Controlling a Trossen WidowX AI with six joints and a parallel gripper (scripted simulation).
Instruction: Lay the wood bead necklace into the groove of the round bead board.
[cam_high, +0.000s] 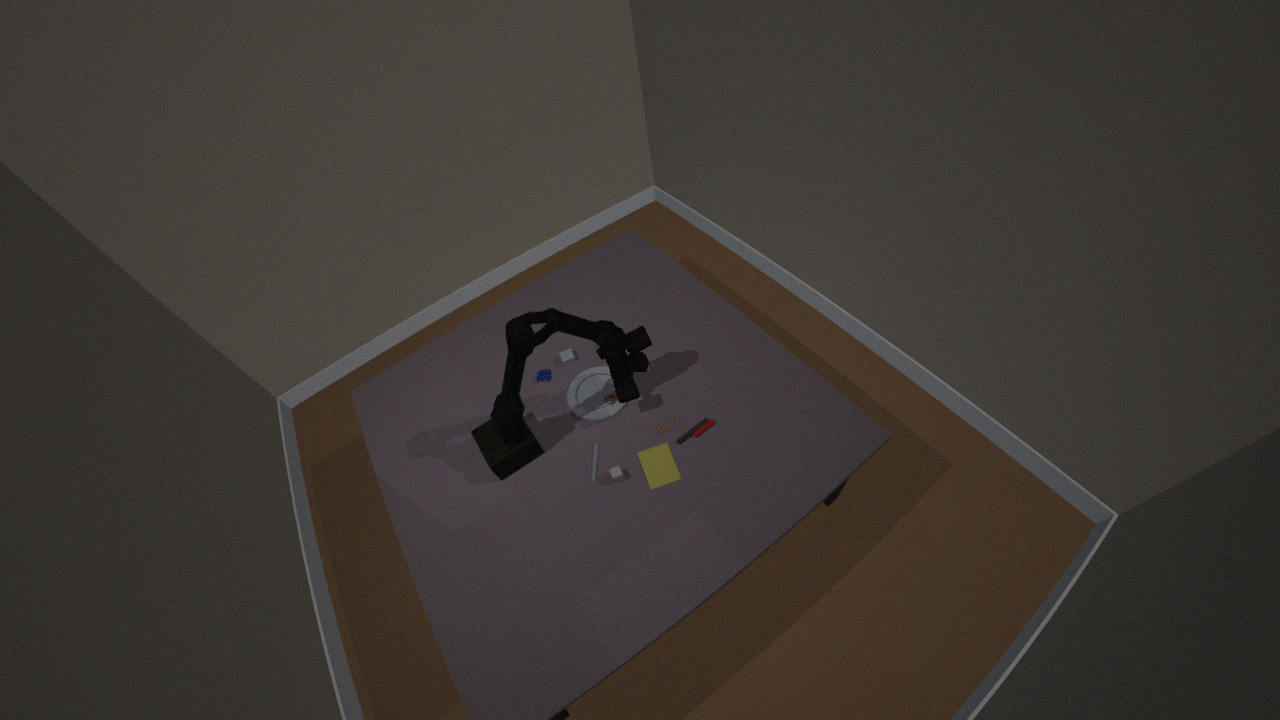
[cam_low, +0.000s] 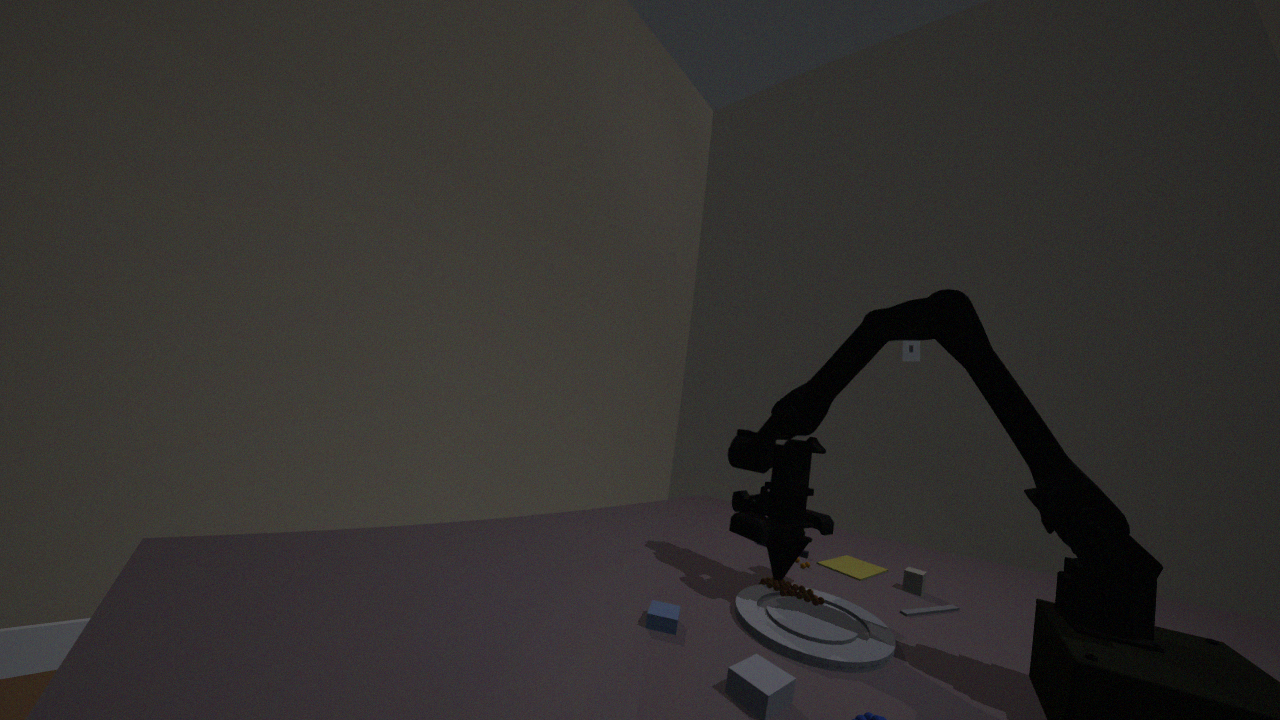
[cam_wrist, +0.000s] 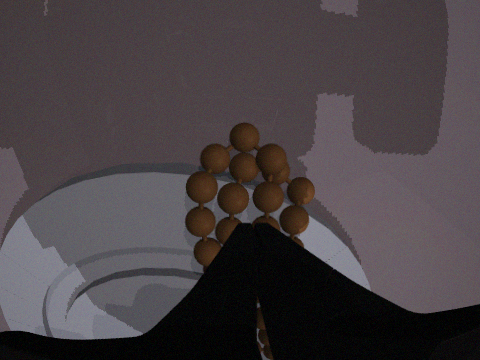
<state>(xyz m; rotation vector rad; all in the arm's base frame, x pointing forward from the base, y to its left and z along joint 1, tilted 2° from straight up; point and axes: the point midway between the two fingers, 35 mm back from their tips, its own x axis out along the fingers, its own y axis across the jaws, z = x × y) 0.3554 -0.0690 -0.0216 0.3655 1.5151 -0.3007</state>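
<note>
The wood bead necklace is brown and lies bunched in several rows over one side of the round bead board. Some of its beads reach past the outer rim in the wrist view. The board is pale grey with a ring groove, and the beads shown lie across its rim area. My gripper is shut, pointing down with its tips right at the beads. The fingers hide part of the necklace; some beads show in the gap between them, and whether the cord is pinched there cannot be seen.
A pale block, a blue block and a blue cluster are near the board. A yellow sheet, a small block, a grey strip, orange bits and a red-and-black tool lie beyond.
</note>
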